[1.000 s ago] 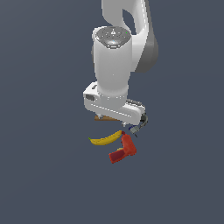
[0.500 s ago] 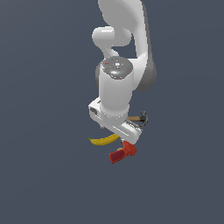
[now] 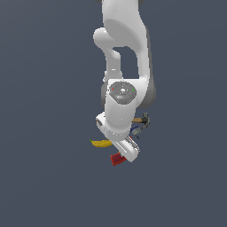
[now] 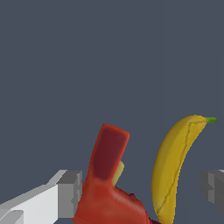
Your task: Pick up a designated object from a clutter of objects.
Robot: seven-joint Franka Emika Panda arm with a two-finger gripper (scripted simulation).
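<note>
Because the chunky red pistol-shaped power drill (image 4: 107,183) lies on the dark grey worktop (image 4: 109,57) between the spread fingers of the gripper (image 4: 142,192), with the curved yellow banana (image 4: 175,166) just beside it and also inside that gap, closing here would likely trap both items or pinch the banana alone. The gripper is open, one grey fingertip (image 4: 70,194) close against the drill's body and the other well clear beyond the banana. In the exterior view the white arm (image 3: 122,102) hides most of the drill, and the wooden-handled hammer with a grey head (image 3: 142,120) lies behind, so a skewed descent could nudge the clutter.
</note>
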